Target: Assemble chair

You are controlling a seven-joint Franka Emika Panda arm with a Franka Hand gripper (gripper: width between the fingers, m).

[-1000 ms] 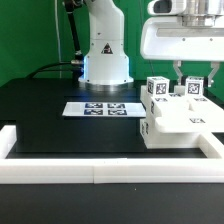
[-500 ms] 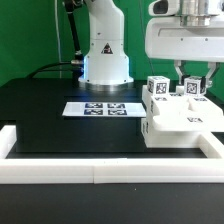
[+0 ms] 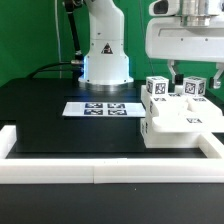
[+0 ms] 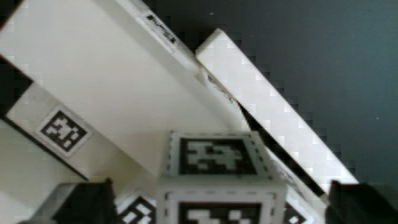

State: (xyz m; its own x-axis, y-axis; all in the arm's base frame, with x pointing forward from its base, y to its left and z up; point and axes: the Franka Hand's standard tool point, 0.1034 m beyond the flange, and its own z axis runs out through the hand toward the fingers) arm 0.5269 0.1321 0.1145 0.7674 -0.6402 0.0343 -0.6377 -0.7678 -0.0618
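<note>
A long white border rail (image 3: 100, 172) runs along the front edge of my black desk (image 3: 50, 115). It is the thing closest to the camera in the exterior view. It turns a corner on the exterior view's left and goes back along that side.

Just behind the rail, on the exterior view's right, sits the chair (image 3: 185, 120). It is a chunky white block of pieces stuck together. A flat slab is low in front. Two small cubes with black-and-white tags stand up on the back part, side by side.

My gripper (image 3: 191, 76) hangs right over those cubes. My fingers are spread wide, one on each side of the cube (image 3: 193, 88) on the exterior view's right. I am not holding anything. In my wrist view I look down on a tagged cube (image 4: 217, 158) between my two dark fingertips (image 4: 71, 203), with white slabs beside it.

Further back, near the middle of the desk, lies the marker board (image 3: 98, 108), flat, with its tags facing up. It is close to the chair.

Behind it stands my white base (image 3: 105, 55). A green wall is at the very back.
</note>
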